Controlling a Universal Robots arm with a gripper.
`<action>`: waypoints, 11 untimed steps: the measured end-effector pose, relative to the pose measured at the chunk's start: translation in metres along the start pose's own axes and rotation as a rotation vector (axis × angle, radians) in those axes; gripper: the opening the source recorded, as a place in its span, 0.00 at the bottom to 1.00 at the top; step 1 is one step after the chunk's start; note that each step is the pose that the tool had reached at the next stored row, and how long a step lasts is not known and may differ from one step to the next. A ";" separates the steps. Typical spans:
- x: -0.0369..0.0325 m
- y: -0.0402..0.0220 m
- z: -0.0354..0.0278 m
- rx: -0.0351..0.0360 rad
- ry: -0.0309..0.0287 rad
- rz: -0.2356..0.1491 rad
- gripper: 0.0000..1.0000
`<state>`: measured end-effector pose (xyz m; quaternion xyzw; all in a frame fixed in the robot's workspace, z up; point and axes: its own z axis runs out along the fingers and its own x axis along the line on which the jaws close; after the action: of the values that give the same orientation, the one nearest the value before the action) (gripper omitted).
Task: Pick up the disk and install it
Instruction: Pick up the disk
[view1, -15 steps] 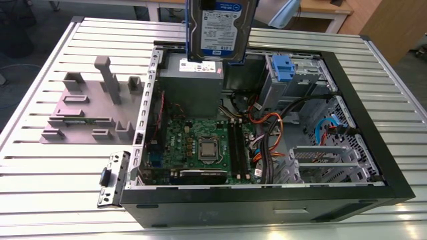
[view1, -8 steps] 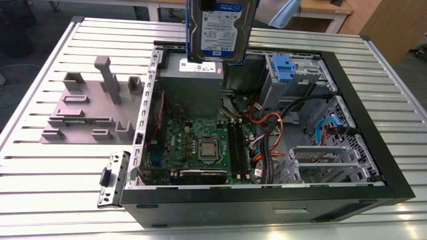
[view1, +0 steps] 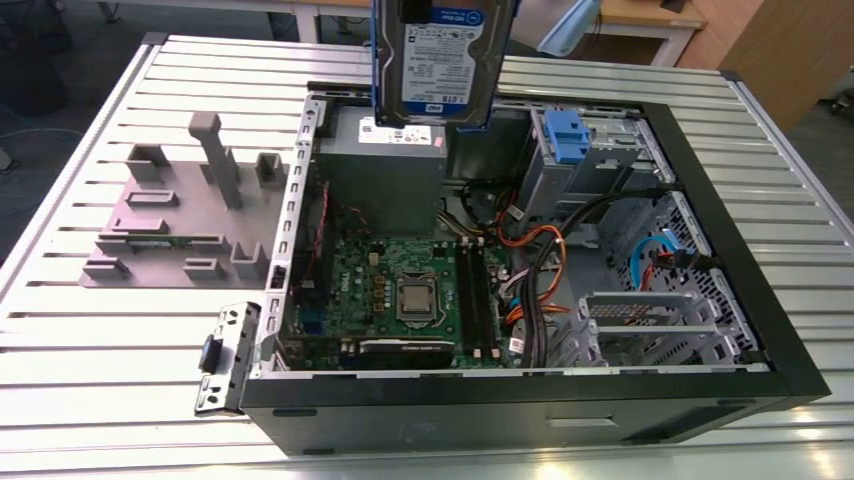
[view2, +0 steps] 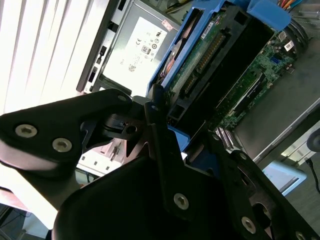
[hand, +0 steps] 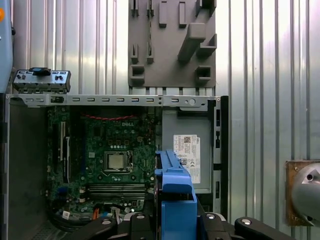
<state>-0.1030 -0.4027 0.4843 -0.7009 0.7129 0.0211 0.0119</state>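
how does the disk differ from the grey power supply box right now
The disk is held upright above the case, clamped in the gripper; the power supply box sits inside the case. The disk is slim, with a blue bracket and a white-and-blue label; the power supply box is bulkier, plain grey with a white sticker. Both are rectangular metal parts.

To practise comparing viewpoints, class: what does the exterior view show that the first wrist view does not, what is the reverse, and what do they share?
Exterior view: the label face of the disk, held above the case, and the blue latch. First wrist view: the gripper clamped on the disk's blue bracket, and a metal dome beside the case. Shared: the disk, the motherboard, the power supply and the grey fixture.
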 end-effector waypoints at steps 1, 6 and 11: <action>0.0003 0.0000 0.0000 0.0000 -0.0001 0.000 0.36; 0.0016 -0.0001 0.0000 0.0000 -0.0001 0.000 0.36; 0.0027 -0.0002 0.0000 0.0000 -0.0001 0.000 0.36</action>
<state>-0.1028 -0.4054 0.4841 -0.7008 0.7129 0.0212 0.0120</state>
